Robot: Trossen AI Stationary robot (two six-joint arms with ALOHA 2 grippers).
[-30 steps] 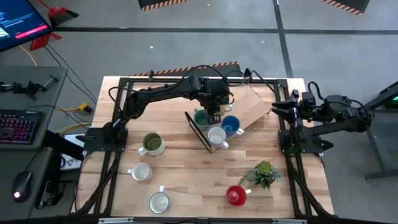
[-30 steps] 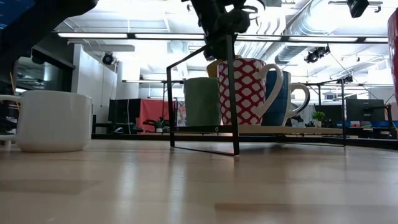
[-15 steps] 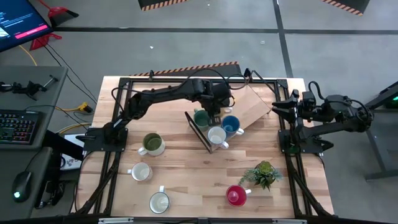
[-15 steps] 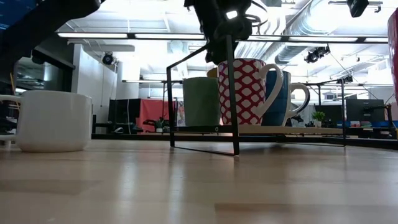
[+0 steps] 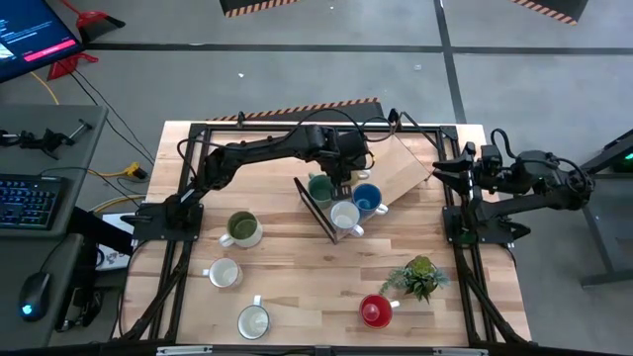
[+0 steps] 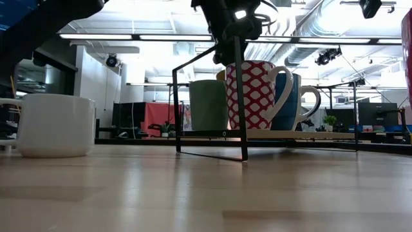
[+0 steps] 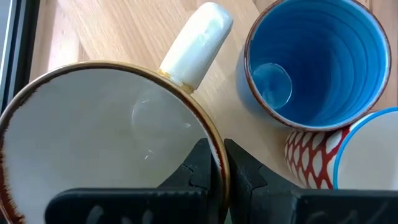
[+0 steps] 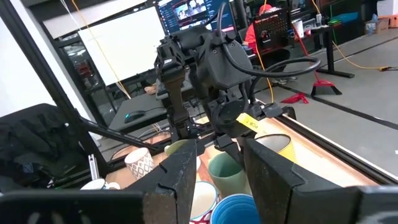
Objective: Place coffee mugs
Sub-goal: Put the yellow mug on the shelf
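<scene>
Wooden table (image 5: 297,282) under workshop lights. Clustered at centre on a black wire rack (image 5: 315,210): cream-yellow mug (image 7: 106,143), blue mug (image 7: 314,59), teal mug (image 5: 320,187), red-patterned mug (image 6: 252,93). Left gripper (image 7: 216,165) clenched on the cream-yellow mug's rim at its 5 o'clock. Right gripper (image 8: 219,165) parted, empty, waiting at table's 3 o'clock. Probably glazed ceramic: rigid, slick, chippable, fairly heavy; best pinched at rim wall opposite the handle.

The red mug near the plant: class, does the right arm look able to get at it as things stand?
Probably yes. The red mug stands alone on the right arm's side, the plant beside it but apart, and the right gripper waits open.
</scene>
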